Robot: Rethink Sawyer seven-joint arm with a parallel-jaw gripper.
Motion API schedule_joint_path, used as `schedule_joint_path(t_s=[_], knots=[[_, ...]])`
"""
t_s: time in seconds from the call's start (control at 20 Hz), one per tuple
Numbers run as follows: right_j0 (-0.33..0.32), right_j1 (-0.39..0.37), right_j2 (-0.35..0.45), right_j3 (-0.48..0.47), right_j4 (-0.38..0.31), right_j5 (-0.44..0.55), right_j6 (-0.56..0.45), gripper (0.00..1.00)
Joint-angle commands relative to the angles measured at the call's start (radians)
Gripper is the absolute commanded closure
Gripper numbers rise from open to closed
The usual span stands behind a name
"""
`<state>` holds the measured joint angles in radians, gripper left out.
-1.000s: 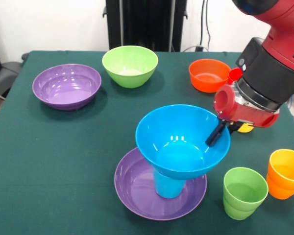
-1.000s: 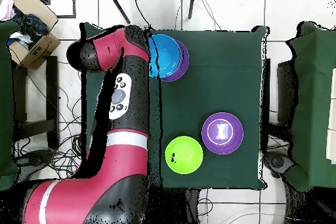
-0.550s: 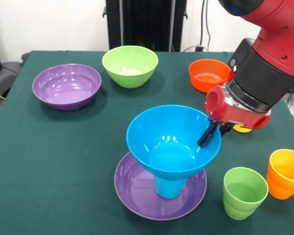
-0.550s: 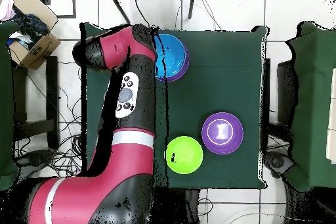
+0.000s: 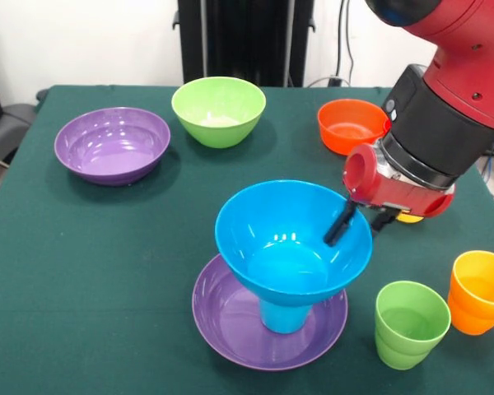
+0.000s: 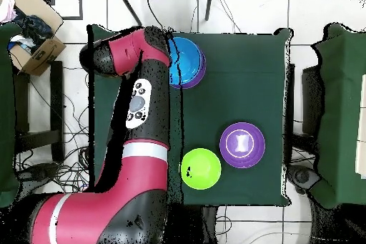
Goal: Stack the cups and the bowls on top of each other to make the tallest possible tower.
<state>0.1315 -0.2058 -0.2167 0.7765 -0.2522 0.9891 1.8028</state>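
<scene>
The tower stands near the table's front: a wide purple bowl [image 5: 226, 317] as base, an upright blue cup [image 5: 284, 315] in it, and a deep blue bowl [image 5: 284, 247] resting on the cup. My gripper [image 5: 354, 233] straddles the blue bowl's right rim. One black finger [image 5: 339, 224] is inside the bowl and the other is outside, spread open and apart from the wall. A green cup [image 5: 410, 322] and an orange cup [image 5: 480, 290] stand at the front right. A bit of yellow cup [image 5: 410, 218] peeks from behind the gripper. From overhead the arm [image 6: 136, 105] covers the gripper beside the blue bowl [image 6: 187, 59].
A second purple bowl [image 5: 111, 144] sits at the back left, a light green bowl [image 5: 218, 109] at the back middle and an orange bowl [image 5: 350, 125] at the back right. The overhead view shows the purple bowl [image 6: 241, 144] and green bowl [image 6: 200, 169] on the green cloth.
The gripper carried the blue bowl left until it sat centred over the cup. Its fingers have since spread apart at the rim, and the bowl has settled slightly.
</scene>
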Motion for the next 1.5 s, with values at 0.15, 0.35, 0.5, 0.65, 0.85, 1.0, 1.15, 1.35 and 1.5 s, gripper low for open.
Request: schedule_joint_path(t_s=[0.15, 0.35, 0.5, 0.65, 0.85, 1.0, 1.15, 1.35, 1.5], knots=[[-0.008, 0.004, 0.113, 0.037, -0.056, -0.018, -0.207, 0.0], [-0.009, 0.005, 0.113, 0.035, -0.056, -0.013, -0.209, 0.0], [-0.009, 0.012, 0.113, 0.022, -0.053, 0.012, -0.213, 0.0], [-0.011, 0.005, 0.111, 0.035, -0.041, 0.004, -0.174, 0.0], [-0.019, -0.015, 0.117, 0.052, -0.028, 0.015, -0.181, 0.0], [-0.024, -0.038, 0.122, 0.07, -0.015, 0.038, -0.19, 0.0], [-0.028, -0.074, 0.127, 0.117, -0.001, 0.034, -0.187, 0.0], [-0.034, -0.109, 0.134, 0.149, 0.006, 0.047, -0.194, 0.0], [-0.038, -0.124, 0.142, 0.161, 0.006, 0.053, -0.2, 0.0]])
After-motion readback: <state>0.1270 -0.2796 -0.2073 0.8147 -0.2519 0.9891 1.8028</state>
